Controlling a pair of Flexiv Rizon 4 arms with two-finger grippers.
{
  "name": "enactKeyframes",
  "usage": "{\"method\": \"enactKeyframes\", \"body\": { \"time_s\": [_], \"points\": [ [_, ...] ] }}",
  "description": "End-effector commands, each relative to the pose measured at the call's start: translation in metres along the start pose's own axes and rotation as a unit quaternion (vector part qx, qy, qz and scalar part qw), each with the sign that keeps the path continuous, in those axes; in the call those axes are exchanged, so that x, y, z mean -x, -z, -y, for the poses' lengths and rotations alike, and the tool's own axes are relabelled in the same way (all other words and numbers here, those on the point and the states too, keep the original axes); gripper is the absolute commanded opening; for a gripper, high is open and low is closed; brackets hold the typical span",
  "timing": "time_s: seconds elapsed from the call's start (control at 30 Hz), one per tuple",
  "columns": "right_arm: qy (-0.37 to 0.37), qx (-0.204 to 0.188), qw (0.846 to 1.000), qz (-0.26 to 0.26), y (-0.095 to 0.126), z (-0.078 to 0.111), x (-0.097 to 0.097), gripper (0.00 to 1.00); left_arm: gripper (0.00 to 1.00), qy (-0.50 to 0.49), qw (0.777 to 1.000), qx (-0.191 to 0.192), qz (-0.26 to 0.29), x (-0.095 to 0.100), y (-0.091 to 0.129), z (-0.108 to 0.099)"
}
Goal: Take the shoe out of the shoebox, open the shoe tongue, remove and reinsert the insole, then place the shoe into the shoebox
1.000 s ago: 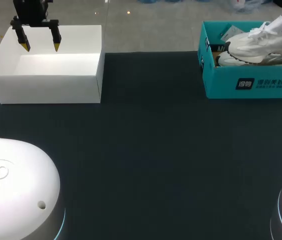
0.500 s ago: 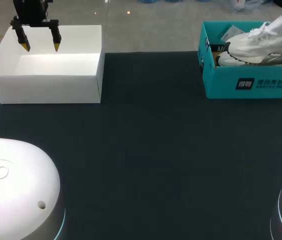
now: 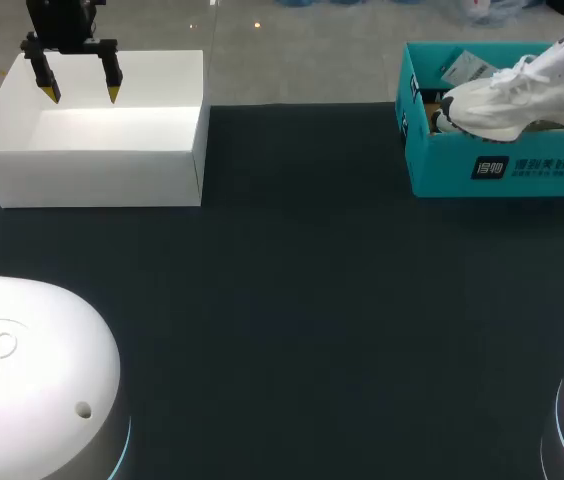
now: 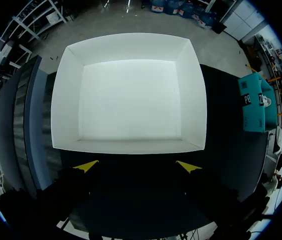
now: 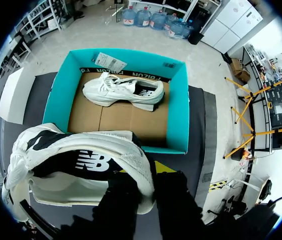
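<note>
A white sneaker (image 3: pixel 512 92) hangs above the open teal shoebox (image 3: pixel 502 170) at the table's far right. In the right wrist view my right gripper (image 5: pixel 146 172) is shut on this sneaker (image 5: pixel 81 165) at its heel collar, one yellow tip showing beside the heel. Below it a second white sneaker (image 5: pixel 123 91) lies on its side on the cardboard floor of the shoebox (image 5: pixel 178 110). My left gripper (image 3: pixel 82 95) hangs open over the far side of a white box (image 3: pixel 92 160) at the far left, nothing between its fingers (image 4: pixel 137 166).
The white box (image 4: pixel 126 95) is open-topped and holds nothing. Dark table cloth (image 3: pixel 302 300) stretches between the two boxes and toward the near edge. A paper tag (image 5: pixel 110 62) lies at the shoebox's far wall.
The held sneaker has tipped, toe lower, shifting slightly left above the shoebox. The left arm has not moved.
</note>
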State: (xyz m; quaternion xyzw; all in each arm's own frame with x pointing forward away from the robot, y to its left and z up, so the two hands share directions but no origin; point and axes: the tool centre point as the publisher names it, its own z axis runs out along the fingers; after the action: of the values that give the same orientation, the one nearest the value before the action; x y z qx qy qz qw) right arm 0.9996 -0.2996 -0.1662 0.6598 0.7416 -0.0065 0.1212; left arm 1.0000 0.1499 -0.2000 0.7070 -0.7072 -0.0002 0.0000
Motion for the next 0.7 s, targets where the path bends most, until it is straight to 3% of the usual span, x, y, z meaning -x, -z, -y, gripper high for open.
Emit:
{"method": "enactKeyframes", "body": {
  "time_s": [0.03, 0.4, 0.7],
  "points": [
    [0.006, 0.04, 0.999, 0.011, 0.013, 0.069, -0.023, 0.0, 1.0, 0.0, 1.0, 0.0, 0.0, 0.0, 0.0, 0.0],
    [0.089, 0.041, 0.995, 0.011, 0.02, 0.17, -0.112, 0.0, 1.0, 0.0, 1.0, 0.0, 0.0, 0.0, 0.0, 0.0],
    [0.108, 0.054, 0.993, 0.021, 0.02, 0.215, -0.178, 0.0, 1.0, 0.0, 1.0, 0.0, 0.0, 0.0, 0.0, 0.0]
  ]
}}
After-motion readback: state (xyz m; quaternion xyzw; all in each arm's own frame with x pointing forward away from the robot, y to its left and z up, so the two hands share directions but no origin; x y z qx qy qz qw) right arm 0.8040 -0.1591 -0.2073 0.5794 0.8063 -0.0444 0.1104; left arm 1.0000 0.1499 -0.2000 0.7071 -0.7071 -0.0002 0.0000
